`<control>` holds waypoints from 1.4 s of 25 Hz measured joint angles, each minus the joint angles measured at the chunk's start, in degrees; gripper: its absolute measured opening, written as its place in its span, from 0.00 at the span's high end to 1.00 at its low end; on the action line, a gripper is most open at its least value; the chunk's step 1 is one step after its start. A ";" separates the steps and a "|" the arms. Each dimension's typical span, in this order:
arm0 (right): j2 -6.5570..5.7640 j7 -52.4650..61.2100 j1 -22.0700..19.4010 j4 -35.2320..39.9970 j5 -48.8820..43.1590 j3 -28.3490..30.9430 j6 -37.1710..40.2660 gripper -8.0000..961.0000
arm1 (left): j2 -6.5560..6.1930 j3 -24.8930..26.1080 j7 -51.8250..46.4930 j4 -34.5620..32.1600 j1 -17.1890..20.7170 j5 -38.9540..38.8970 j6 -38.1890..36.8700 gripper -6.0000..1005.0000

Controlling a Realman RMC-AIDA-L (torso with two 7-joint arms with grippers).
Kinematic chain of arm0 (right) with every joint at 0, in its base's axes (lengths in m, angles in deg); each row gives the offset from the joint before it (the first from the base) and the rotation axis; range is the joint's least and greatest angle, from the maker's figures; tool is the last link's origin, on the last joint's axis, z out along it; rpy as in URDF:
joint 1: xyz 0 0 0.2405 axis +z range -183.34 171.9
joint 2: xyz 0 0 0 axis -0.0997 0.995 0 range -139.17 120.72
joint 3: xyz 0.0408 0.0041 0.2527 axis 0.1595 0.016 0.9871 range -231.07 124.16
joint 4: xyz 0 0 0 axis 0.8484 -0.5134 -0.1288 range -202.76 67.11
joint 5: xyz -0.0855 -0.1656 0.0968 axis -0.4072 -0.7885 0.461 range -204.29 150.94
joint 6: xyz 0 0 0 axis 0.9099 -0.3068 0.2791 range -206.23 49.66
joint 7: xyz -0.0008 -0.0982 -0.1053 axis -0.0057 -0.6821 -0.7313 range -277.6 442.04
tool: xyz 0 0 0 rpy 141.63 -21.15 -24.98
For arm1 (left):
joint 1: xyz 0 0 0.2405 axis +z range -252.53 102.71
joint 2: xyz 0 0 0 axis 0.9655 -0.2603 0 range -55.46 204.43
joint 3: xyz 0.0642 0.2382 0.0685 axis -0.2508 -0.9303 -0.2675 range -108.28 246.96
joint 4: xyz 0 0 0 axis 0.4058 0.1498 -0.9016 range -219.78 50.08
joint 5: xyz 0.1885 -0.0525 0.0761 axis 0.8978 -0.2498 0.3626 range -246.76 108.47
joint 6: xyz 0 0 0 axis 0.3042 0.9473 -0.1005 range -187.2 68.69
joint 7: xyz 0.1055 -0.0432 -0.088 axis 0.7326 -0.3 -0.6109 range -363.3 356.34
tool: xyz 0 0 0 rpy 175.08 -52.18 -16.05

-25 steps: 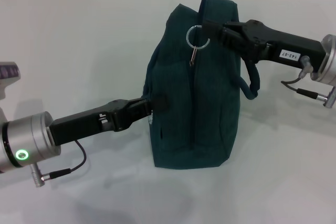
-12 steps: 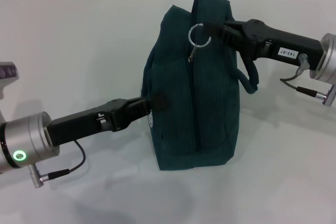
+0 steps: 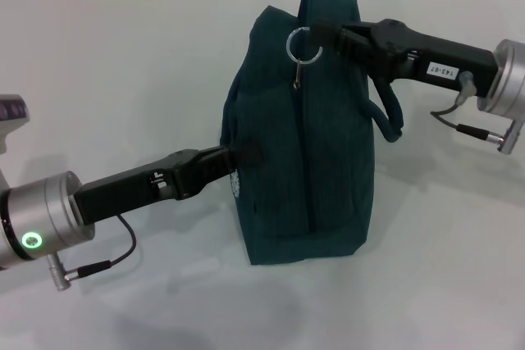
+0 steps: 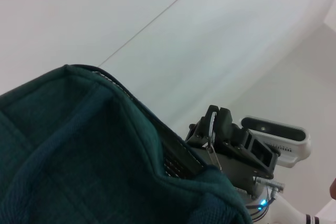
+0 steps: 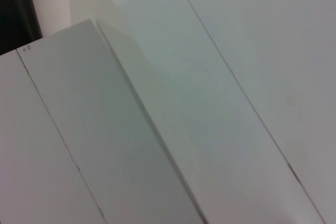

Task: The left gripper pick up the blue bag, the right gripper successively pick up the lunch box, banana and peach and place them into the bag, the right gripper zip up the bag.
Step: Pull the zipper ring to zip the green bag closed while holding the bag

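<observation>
**Zip pull held at the top of the bag**

The right hand [image 3: 316, 34] is closed on the silver ring zip pull [image 3: 299, 45] at the upper end of the blue bag [image 3: 303, 153], which stands upright on the white tabletop [image 3: 123, 79]. The bag's side is pinched by the left hand [image 3: 239, 156], closed on the fabric near the small white logo. The zip line looks drawn shut along the visible face. The lunch box, banana and peach are not seen. The thin ring could be lost from the fingertips if it is tugged off the track's line; the bag could be tipped if the left hold slackens.
</observation>
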 joint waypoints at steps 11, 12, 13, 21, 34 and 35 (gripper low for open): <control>0.01 3.72 1.14 -0.22 -0.60 -1.15 0.03 0.98 | 0.00 -0.22 -0.09 0.52 -0.31 -2.34 0.28 0.94; 0.02 3.72 1.14 -0.22 -0.61 -1.22 0.01 0.98 | 0.00 -0.25 -0.05 0.63 -0.42 -2.38 0.32 0.94; 0.04 3.72 1.09 -0.23 -0.61 -1.24 -0.04 0.98 | -0.02 -0.26 -0.04 0.66 -0.53 -2.39 0.37 0.94; 0.10 3.51 0.94 -0.24 -0.62 -1.11 -2.31 0.98 | -0.23 -0.28 -0.59 0.64 -1.21 -1.79 0.44 0.94; 0.01 3.24 1.12 0.16 -0.62 -0.88 -3.61 0.98 | -0.39 -1.70 -0.75 0.64 -1.38 -1.00 0.45 0.94; 0.01 3.24 1.12 0.21 -0.62 -0.88 -3.61 0.98 | -0.41 -1.71 -0.75 0.64 -1.30 -0.99 0.45 0.94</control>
